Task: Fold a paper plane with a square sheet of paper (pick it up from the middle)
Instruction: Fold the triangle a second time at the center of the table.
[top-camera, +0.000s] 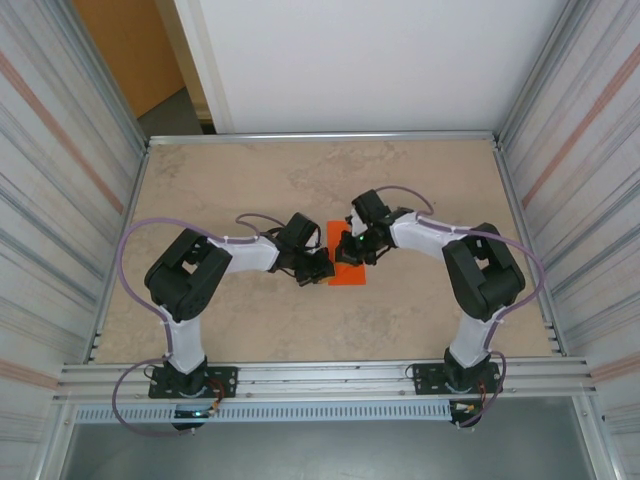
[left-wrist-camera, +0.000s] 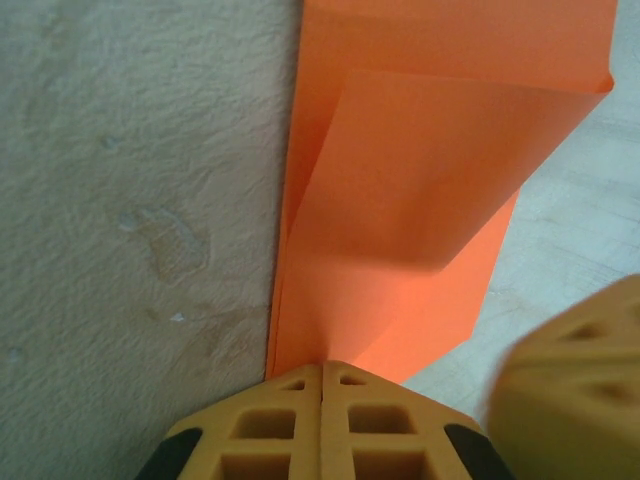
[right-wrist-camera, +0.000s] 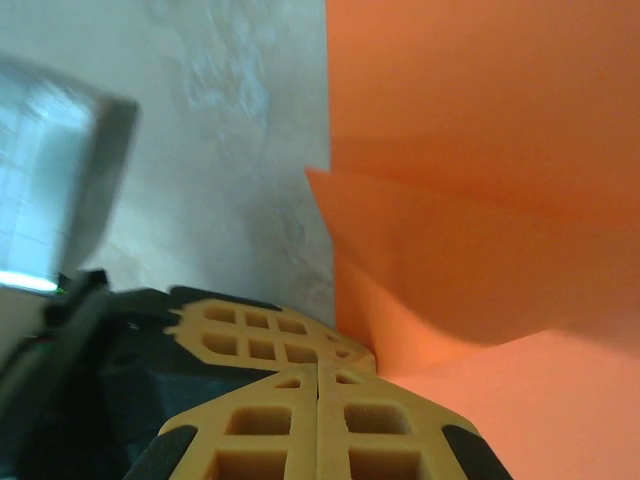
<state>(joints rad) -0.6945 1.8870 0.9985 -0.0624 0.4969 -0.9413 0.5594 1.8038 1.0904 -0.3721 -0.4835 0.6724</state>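
The square sheet of paper (top-camera: 349, 266) is bright orange and lies mid-table, folded into a narrow layered strip. A slanted flap (left-wrist-camera: 430, 170) lies over the lower layer. My left gripper (top-camera: 320, 269) is shut, its fingertips (left-wrist-camera: 300, 385) set down on the near end of the sheet by its left edge. My right gripper (top-camera: 356, 249) is shut too, its fingertips (right-wrist-camera: 345, 385) at the paper's edge where a flap (right-wrist-camera: 450, 280) lifts off the table. I see no paper between either pair of jaws. The two grippers almost touch.
Bare beige tabletop (top-camera: 250, 180) surrounds the paper. Metal-framed corrugated walls (top-camera: 60, 200) close in the left and right sides, with a rail along the near edge (top-camera: 320, 380). The right gripper's finger (left-wrist-camera: 575, 385) looms blurred beside the left one.
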